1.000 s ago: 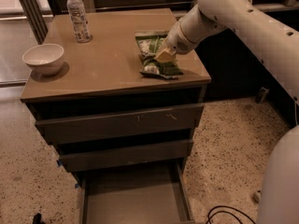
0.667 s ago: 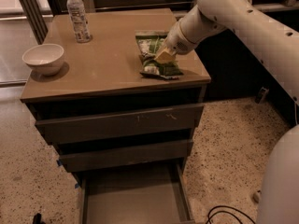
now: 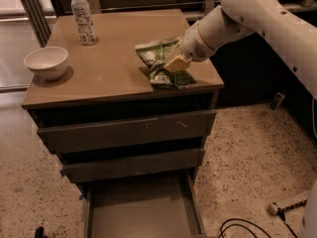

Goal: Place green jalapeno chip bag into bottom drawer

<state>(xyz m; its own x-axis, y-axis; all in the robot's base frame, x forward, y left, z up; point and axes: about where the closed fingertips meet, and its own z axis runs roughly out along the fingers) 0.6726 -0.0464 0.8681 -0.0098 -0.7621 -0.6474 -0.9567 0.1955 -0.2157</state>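
Drawer check, nearest first: the bottom drawer (image 3: 141, 209), a shallow grey-brown tray with a plain flat floor and thin side walls, stands pulled out at floor level, well below the gripper and nearer the camera. Nothing lies on the part of its floor that shows.

Speckled terrazzo floor (image 3: 252, 152) lies either side. A black cable (image 3: 237, 227) and a white power strip (image 3: 292, 202) lie on it, low and off to picture-right of the gripper.

Above the open tray, two flat handleless grey drawer fronts, the middle drawer (image 3: 133, 165) and the top drawer (image 3: 126, 130), are pushed in, directly below the gripper's level.

Brown flat cabinet top (image 3: 114, 58): the green jalapeno chip bag (image 3: 176, 78), wrinkly foil with pale print, lies on it near the right front corner, not in the drawer.

The gripper (image 3: 171, 63), pale yellow at the tip of the white arm (image 3: 247, 14), is down on the middle of the bag, touching it. It is clamped on the foil.

White round bowl (image 3: 46, 62): on the top, well to picture-left of the gripper.

Clear plastic bottle with white label (image 3: 82, 16): upright, beyond the gripper and to picture-left, near the back edge.
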